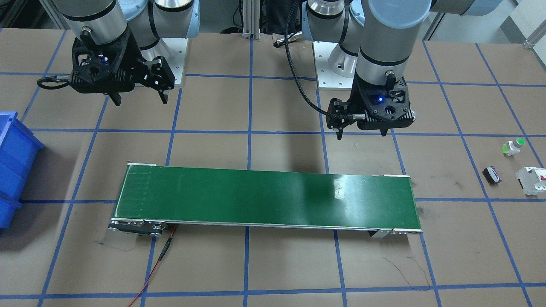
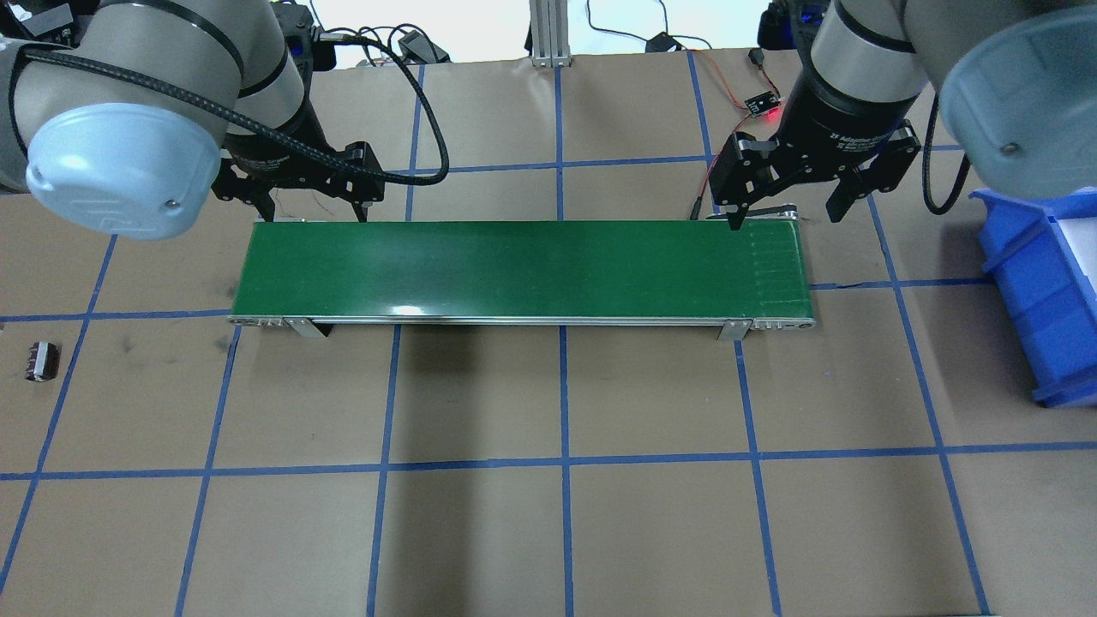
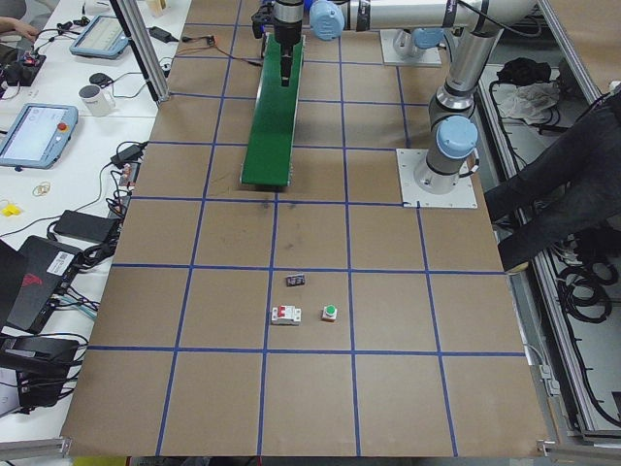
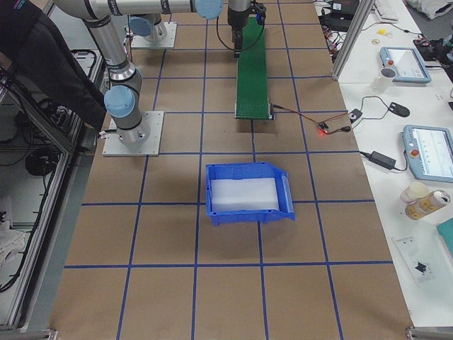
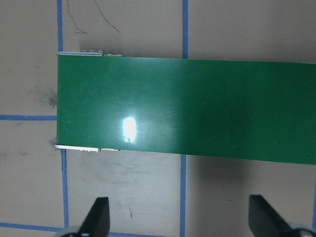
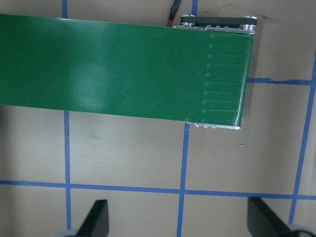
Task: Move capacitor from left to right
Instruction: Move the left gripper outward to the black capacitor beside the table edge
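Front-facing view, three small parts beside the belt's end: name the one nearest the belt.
The capacitor, the small dark block. The green-capped button and white breaker lie farther out.

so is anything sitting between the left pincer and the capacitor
Nothing visible does. The left pincer hangs open near the green conveyor's left end, and the capacitor lies on bare table farther out to the robot's left. The white breaker and green-capped button lie beyond it, not in the path.

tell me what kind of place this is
Probably a robotics lab or test cell: a paper-covered table gridded with blue tape, a small green conveyor on it, and tablet-like pendants with cables on the side bench.
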